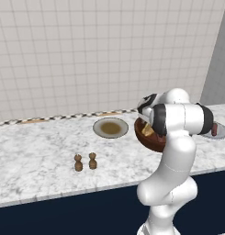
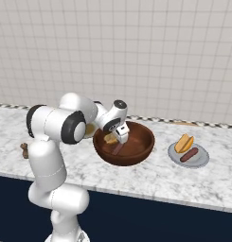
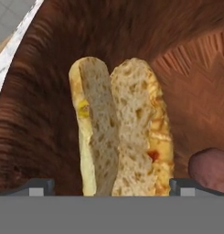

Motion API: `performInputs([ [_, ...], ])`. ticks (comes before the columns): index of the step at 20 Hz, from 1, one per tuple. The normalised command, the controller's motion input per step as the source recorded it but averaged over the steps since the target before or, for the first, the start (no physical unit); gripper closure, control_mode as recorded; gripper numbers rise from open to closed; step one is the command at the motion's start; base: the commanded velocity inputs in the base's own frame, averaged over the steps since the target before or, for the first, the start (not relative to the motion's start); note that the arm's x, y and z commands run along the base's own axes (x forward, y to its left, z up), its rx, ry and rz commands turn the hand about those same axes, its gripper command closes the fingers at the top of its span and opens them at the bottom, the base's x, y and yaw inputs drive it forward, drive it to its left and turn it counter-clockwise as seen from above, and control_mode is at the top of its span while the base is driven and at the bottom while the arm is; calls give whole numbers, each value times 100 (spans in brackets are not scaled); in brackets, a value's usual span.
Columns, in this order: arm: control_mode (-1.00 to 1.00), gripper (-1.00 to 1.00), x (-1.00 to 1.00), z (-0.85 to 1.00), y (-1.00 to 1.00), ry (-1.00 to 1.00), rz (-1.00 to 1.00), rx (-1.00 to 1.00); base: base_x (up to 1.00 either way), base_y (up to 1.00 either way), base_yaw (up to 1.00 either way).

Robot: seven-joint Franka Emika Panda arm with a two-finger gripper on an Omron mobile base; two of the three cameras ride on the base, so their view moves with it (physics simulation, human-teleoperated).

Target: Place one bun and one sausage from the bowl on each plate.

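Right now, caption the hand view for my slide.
Open gripper straddles the split bun in the bowl, sausage alongside.

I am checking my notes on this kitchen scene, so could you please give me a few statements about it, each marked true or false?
1. The plain pale grey plate already holds a bun and a sausage. True.
2. The pale plate with the brownish centre holds a bun. False: nothing lies on it.
3. The gripper is open, its tips on either side of the split bun in the glossy reddish-brown bowl. True.
4. The bowl holds no sausage. False: a sausage lies beside the bun.
5. Two small brown shakers stand on the marble counter. True.
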Motion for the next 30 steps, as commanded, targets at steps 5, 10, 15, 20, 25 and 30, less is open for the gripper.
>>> performInputs([
  [5, -100, -100, 0, -4, 0, 0, 0, 0, 0, 0, 0],
  [10, -100, -100, 0, -22, 0, -1, 0, 0, 0, 0, 0],
  [15, -100, -100, 0, 0, 0, 0, 0, 0, 0, 0, 0],
  [20, -100, 100, 0, 0, 0, 0, 0, 0, 0, 0, 0],
  [25, -100, 100, 0, 0, 0, 0, 0, 0, 0, 0, 0],
  [30, -100, 100, 0, 0, 0, 0, 0, 0, 0, 0, 0],
])
